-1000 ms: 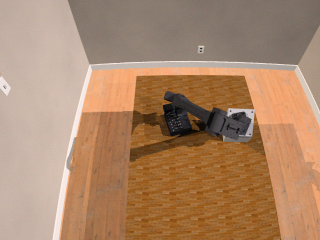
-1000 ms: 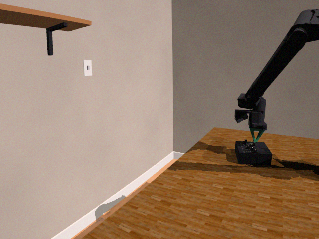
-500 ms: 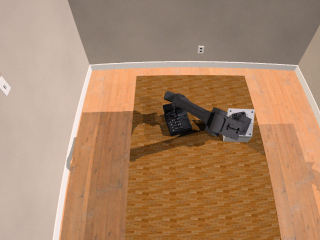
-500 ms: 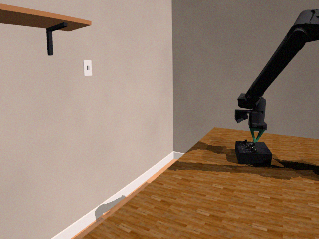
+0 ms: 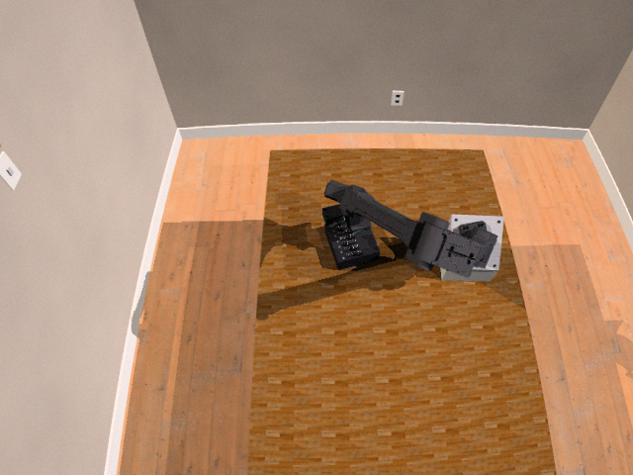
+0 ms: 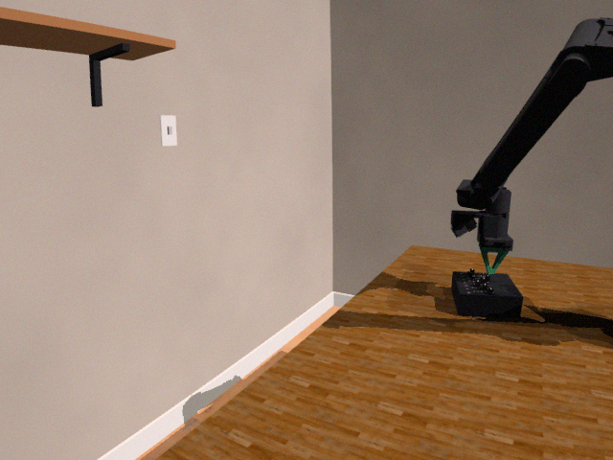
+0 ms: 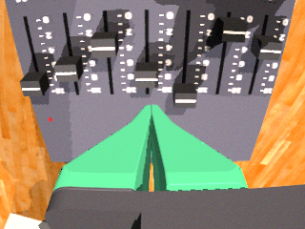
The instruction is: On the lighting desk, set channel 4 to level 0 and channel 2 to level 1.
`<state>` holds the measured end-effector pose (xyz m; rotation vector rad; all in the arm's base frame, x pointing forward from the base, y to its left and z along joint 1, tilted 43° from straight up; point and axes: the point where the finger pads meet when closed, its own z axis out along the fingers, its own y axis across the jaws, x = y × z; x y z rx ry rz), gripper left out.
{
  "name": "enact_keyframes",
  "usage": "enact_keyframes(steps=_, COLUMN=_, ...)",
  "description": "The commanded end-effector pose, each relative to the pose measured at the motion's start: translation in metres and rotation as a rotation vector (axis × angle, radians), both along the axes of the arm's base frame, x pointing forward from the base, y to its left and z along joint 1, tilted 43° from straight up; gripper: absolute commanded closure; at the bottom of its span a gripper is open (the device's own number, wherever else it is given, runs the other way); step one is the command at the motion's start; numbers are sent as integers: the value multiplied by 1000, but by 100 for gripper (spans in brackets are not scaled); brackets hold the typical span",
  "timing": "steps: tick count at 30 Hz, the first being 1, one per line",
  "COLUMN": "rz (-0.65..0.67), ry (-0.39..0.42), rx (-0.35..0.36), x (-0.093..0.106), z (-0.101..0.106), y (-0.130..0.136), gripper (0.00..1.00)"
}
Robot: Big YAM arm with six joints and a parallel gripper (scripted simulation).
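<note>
Jaws [image 5: 352, 233] [image 6: 490, 273] fully closed, nothing gripped, tips over lighting desk [image 5: 365, 245] [image 6: 489, 303] [image 7: 114, 129]. Desk upright on bench [image 5: 388, 357] [image 6: 420, 386] [image 7: 276, 167]. Fader caps at differing heights along slots.

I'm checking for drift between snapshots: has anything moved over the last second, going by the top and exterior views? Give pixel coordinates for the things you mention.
Nothing visibly changed. The arm [image 5: 381, 212] [image 6: 530, 126] keeps the same pose, with the hand [image 5: 352, 233] [image 6: 490, 272] [image 7: 151, 114] shut on nothing over the lighting desk [image 5: 371, 247] [image 6: 488, 304] [image 7: 205, 129]. The desk stays in place on the table [image 5: 388, 357] [image 6: 420, 396]. Any small fader shift is too fine to tell in those views.
</note>
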<state>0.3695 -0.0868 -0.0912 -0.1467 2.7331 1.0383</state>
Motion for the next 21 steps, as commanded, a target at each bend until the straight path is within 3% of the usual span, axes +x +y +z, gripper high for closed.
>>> enact_keyframes(steps=1, rz=8, ry=7, rx=7, x=-2, z=-6, y=8, gripper=100)
enact_keyframes(steps=21, rz=-8, ry=-26, rx=-12, x=-7, z=3, y=-4, gripper=100)
